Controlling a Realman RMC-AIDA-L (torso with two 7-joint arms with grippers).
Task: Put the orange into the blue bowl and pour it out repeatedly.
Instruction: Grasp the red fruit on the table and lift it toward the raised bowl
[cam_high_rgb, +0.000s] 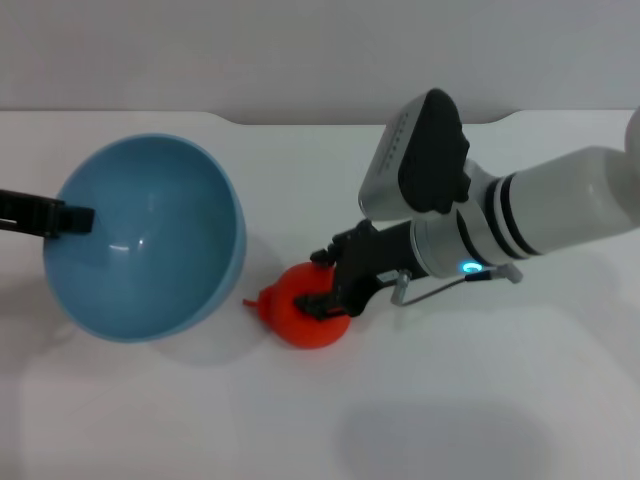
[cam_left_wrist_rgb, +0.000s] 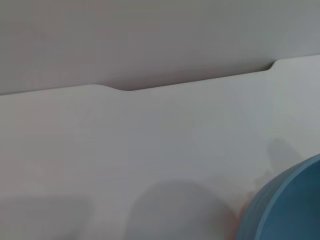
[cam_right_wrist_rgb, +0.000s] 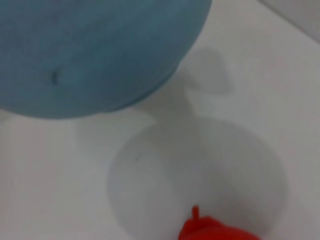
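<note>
only the head view shows both grippers: the right gripper (cam_high_rgb: 328, 290) partly open around the orange (cam_high_rgb: 305, 312) on the table (cam_high_rgb: 450, 400), the left gripper (cam_high_rgb: 70, 218) gripping the tilted blue bowl (cam_high_rgb: 150, 240) by its rim.

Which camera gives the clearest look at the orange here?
The head view: the orange lies whole on the table beside the tilted blue bowl, with the right gripper at it. The right wrist view catches only its top; the left wrist view misses it.

Plain light-blue bowl (cam_high_rgb: 150, 240), red-orange fruit (cam_high_rgb: 305, 310), white table (cam_high_rgb: 480, 400).
</note>
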